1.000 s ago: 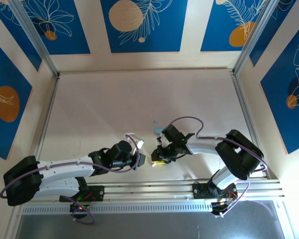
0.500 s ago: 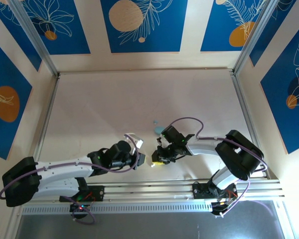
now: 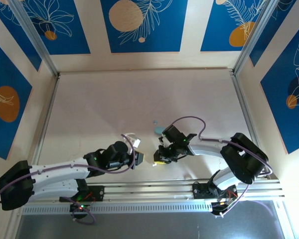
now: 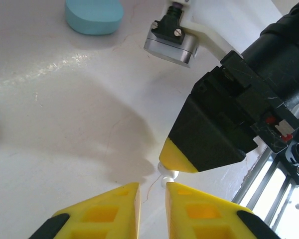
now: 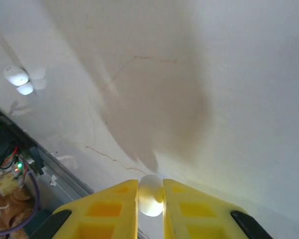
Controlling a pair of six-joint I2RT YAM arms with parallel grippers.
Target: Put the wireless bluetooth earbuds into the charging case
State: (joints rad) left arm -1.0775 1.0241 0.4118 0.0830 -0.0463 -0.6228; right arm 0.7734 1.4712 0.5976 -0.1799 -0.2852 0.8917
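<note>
Now the right gripper [image 5: 150, 185] pinched a white earbud [image 5: 150, 199] low at the table [image 5: 224, 74], the left gripper [image 4: 152, 194] sat just beside it with a narrow empty gap, and the pickup looked done, so next would likely be lifting it over to a case, perhaps the closed-looking blue case [image 4: 93, 15].

We see a white surface [image 5: 214, 74], glossy and smooth apart from hairline cracks. The earbud [image 5: 150, 195] looks like smooth, faintly shiny white plastic, and the case [image 4: 93, 16] like matt pale-blue plastic. The right hand [image 5: 150, 191] has 2 fingers [image 5: 107, 211] of matt yellow plastic. A block [image 4: 170, 44] of brushed metal carries 2 screws [image 4: 178, 32].
</note>
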